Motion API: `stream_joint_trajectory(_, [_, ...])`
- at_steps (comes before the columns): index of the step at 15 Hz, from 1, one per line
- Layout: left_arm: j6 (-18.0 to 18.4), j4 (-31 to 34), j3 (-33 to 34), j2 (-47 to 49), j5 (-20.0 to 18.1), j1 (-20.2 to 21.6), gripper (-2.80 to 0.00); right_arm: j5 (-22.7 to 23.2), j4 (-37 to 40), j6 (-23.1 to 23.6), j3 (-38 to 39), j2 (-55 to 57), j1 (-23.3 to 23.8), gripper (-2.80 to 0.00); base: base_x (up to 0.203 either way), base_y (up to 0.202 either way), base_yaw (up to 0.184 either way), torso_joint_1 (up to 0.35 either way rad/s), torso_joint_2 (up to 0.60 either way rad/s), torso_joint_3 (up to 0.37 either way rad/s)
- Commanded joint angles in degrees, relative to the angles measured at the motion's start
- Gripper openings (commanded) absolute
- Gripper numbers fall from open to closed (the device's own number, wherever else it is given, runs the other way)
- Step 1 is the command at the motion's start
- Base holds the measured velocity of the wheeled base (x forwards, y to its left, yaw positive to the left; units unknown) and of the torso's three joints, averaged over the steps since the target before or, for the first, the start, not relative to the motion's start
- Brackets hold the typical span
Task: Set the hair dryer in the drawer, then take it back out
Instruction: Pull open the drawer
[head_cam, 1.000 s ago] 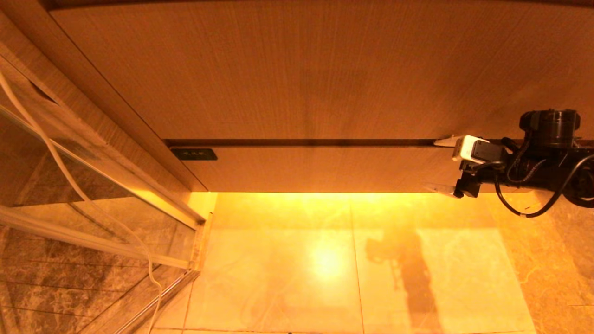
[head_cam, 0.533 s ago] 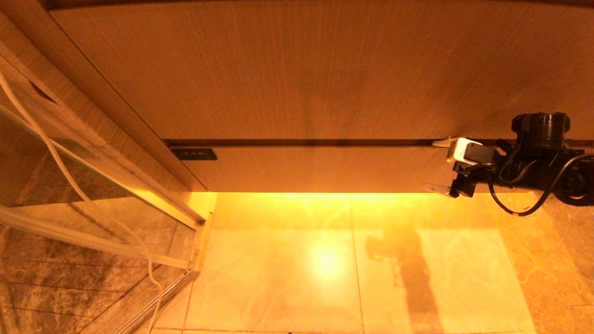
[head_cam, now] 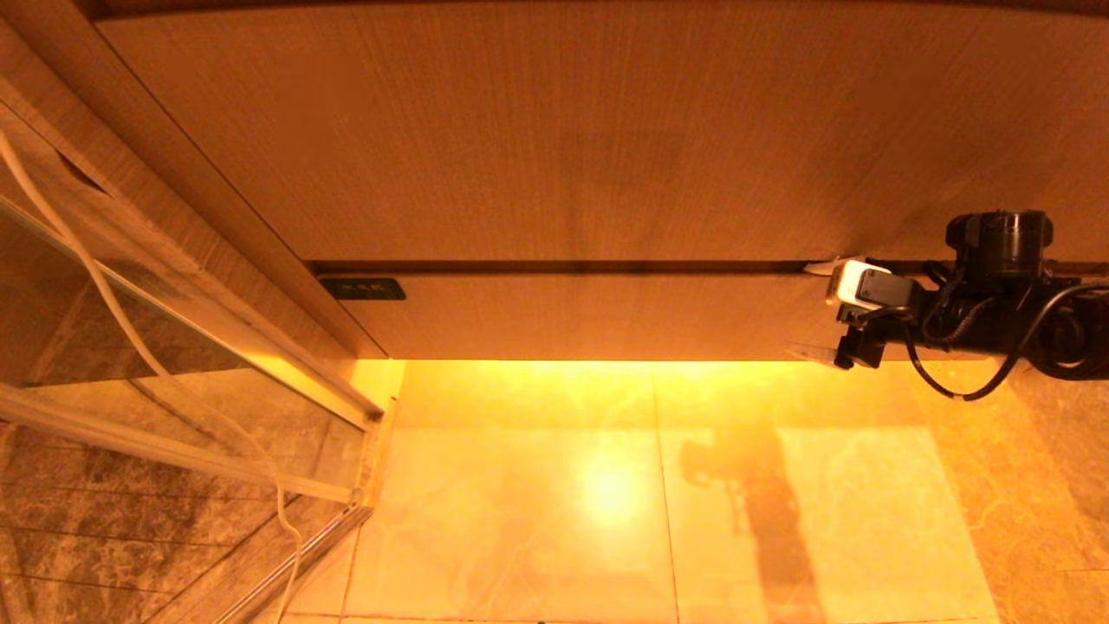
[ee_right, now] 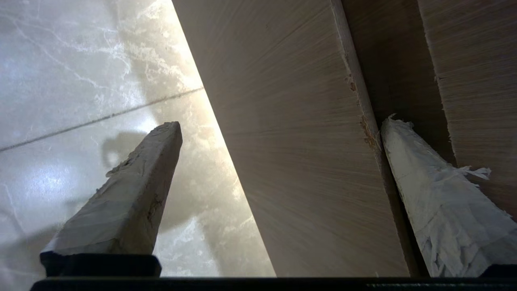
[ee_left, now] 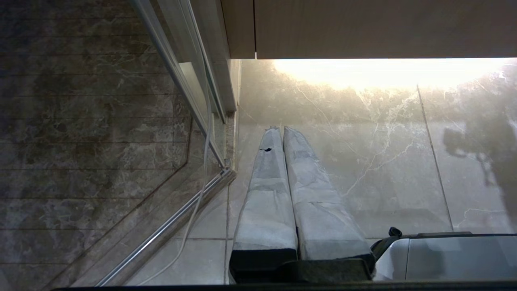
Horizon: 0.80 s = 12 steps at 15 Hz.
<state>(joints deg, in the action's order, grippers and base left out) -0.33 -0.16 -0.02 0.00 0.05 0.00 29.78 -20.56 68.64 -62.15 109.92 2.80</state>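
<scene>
Wooden drawer front (head_cam: pixel 589 314) above marble floor (head_cam: pixel 606 503)

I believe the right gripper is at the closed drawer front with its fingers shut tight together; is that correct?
Not quite. The right gripper is at the closed drawer front, but its fingers stand wide apart, one below the panel's lower edge and the other in the dark gap along its top. The right wrist view shows this.
</scene>
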Motion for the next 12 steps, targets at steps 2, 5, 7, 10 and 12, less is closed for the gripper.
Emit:
stream_joint_trajectory(2, [0.0, 0.0, 0.0, 0.1, 0.0, 0.0, -2.80, -1.7, 6.5, 1.8, 0.2, -0.8, 0.3, 0.00, 0.000, 0.000, 0.000, 0.000, 0.00, 0.000])
stream_joint_trajectory(5, [0.0, 0.0, 0.0, 0.0, 0.0, 0.0, -2.80, -4.1, 11.9, 3.0, 0.2, -2.0, 1.0, 0.00, 0.000, 0.000, 0.000, 0.000, 0.00, 0.000])
stream_joint_trajectory(7, [0.0, 0.0, 0.0, 0.1, 0.0, 0.0, -2.80, -5.0, 13.2, 2.7, 0.2, -2.3, 1.0, 0.00, 0.000, 0.000, 0.000, 0.000, 0.00, 0.000])
stream_joint_trajectory(10, [0.0, 0.0, 0.0, 0.1, 0.0, 0.0, -2.80, -5.2, 13.4, 2.4, 0.6, -2.3, 0.9, 0.00, 0.000, 0.000, 0.000, 0.000, 0.00, 0.000])
stream_joint_trajectory(12, [0.0, 0.0, 0.0, 0.1, 0.0, 0.0, -2.80, -4.6, 13.3, 2.3, 0.8, -2.5, 0.9, 0.00, 0.000, 0.000, 0.000, 0.000, 0.00, 0.000])
